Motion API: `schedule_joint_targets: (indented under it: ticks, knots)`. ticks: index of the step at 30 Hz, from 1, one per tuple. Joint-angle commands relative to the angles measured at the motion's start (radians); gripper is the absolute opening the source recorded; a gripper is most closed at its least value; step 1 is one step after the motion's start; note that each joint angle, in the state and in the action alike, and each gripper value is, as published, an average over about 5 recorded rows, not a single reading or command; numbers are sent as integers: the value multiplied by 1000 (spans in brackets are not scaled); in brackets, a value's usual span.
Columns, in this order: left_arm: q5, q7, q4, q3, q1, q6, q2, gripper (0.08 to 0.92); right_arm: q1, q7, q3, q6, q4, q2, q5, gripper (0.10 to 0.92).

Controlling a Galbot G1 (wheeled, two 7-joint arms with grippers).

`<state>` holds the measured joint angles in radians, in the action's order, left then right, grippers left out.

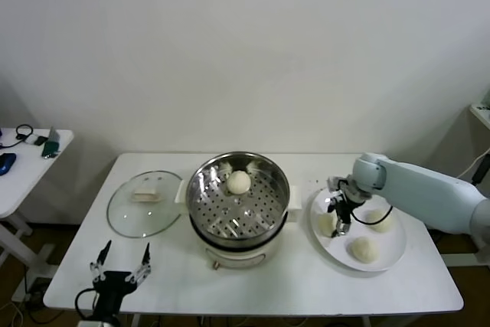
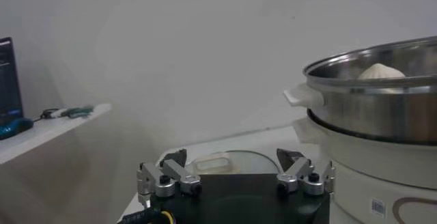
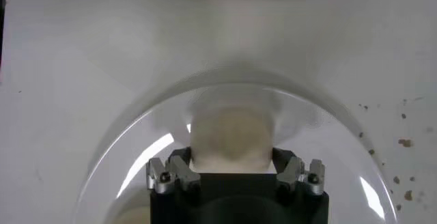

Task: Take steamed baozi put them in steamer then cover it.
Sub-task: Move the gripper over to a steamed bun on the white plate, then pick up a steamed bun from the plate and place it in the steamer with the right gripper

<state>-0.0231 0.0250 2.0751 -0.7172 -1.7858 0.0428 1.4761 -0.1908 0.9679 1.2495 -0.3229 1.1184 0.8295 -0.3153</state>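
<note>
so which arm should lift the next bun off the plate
Right. The right gripper is already down on the plate with its fingers around a bun; the left gripper sits open by the lid.

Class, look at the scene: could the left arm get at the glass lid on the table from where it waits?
Probably yes: the left gripper hangs open at the table's near edge, and nothing lies between it and the lid.

I see a white tabletop (image 1: 253, 285) set against a plain pale wall (image 1: 245, 44), with a flat white plate (image 1: 392, 254) lying toward its right side. Off to the left stands a smaller white side table (image 1: 19, 170), where I make out a blue object (image 1: 6, 162), a small green item (image 1: 50, 145) and a dark cable (image 1: 23, 132).
</note>
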Motion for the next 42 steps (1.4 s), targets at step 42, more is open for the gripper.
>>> schedule_joint_targets:
  ticks: [42]
  knots:
    - [-36, 1, 60, 35, -59, 7, -21, 823, -714, -61, 359, -117, 114, 504, -651, 696]
